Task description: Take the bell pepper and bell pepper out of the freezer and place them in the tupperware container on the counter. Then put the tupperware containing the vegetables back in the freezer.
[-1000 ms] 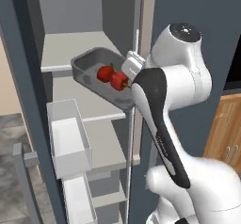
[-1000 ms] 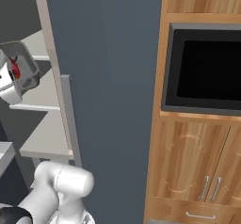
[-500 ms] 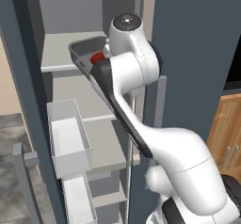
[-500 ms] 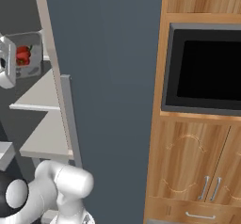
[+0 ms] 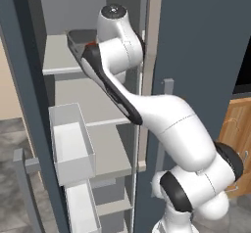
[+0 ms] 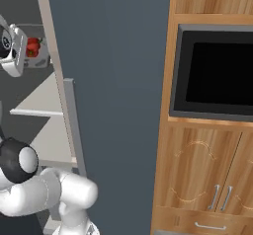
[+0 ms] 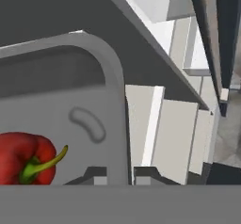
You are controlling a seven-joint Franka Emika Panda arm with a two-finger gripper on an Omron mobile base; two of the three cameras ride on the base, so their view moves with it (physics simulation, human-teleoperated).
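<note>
The dark grey tupperware container [image 7: 56, 105] sits at the level of the freezer's [image 5: 206, 60] top shelf [image 5: 59, 56], inside the open compartment. My gripper [image 7: 120, 176] is shut on its flared rim [image 7: 115, 100], one fingertip [image 7: 94, 175] inside the wall and one outside. A red bell pepper [image 7: 23, 157] with a green stem lies in the tub close to my fingers. The left base view has the arm bent up over the tub [image 5: 76, 40], with a sliver of red pepper [image 5: 91, 44] beside it. Seen from the right base, the pepper [image 6: 32, 46] is just behind the hand.
A pale clear bin is fixed to the inside of the open door beside the shelves, with a second one [image 5: 81, 207] under it. The freezer door's grey bar handle [image 6: 71, 125] runs upright beside the arm. To the right stand wooden cabinets [image 6: 207, 175] with a built-in black oven [image 6: 215, 71].
The arm has swung up and inward, carrying the tub with the peppers from in front of the top shelf onto it. The grip has stayed shut.
</note>
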